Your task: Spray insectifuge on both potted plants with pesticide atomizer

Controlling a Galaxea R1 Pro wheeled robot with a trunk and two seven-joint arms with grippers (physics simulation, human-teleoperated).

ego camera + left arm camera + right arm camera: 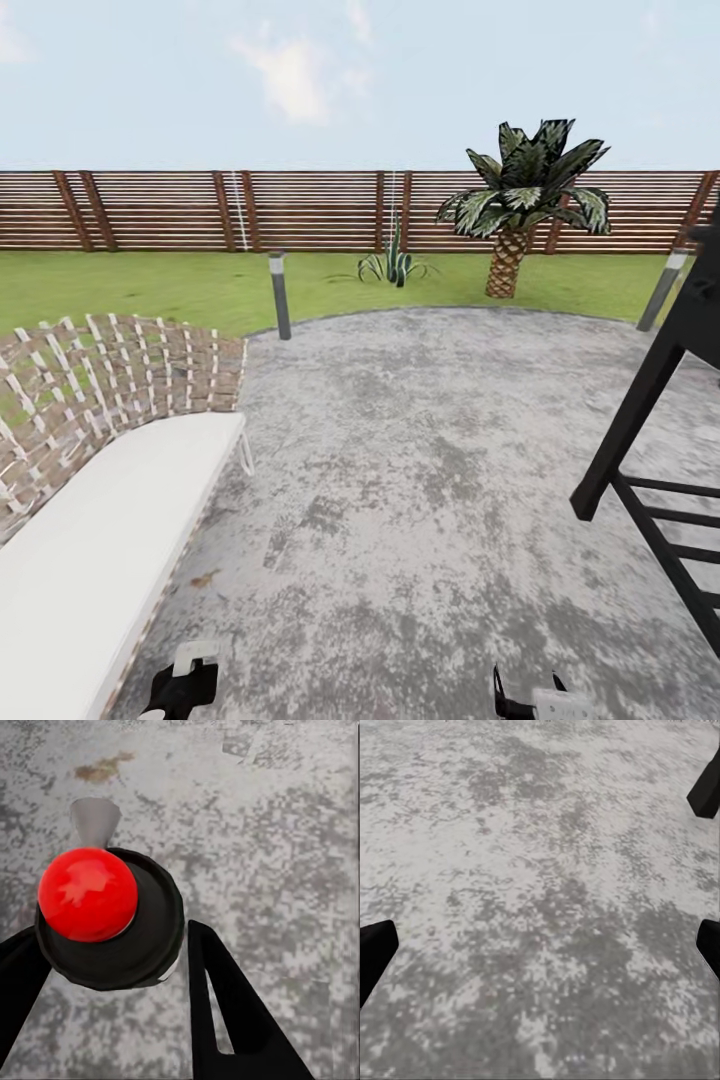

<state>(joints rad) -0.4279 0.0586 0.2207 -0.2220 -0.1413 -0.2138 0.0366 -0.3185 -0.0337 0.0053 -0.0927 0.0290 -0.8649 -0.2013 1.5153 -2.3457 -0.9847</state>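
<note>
Pickup appears complete. In the left wrist view, the spray bottle [109,919] sits between the two dark fingers [225,1012] of the left hand [112,975], seen from above: a round dark body with a red top and a pale grey nozzle. The fingers close against its sides, so the left hand is judged to be pinching the bottle and holding it above the grey paving.

The right hand [540,945] carries nothing. Its finger tips show at the opposite edges of the right wrist view, spread wide apart over bare paving.

In the head view, both hands sit at the lower edge, above the round paved patio [430,470]. A white cushioned bench [100,560] with a woven back stands at the patio's left edge; a black frame [650,470] stands at its right edge.

Spraying is not yet done. One low plant with pointed green leaves [395,265] stands on the lawn [150,285] beyond the patio's far edge, near a palm [525,200] and in front of the wooden fence [200,210]. It is well apart from the bottle.

Remaining steps, as judged:
1. Move to that plant and cover it.
2. Find the second plant and cover it.
</note>
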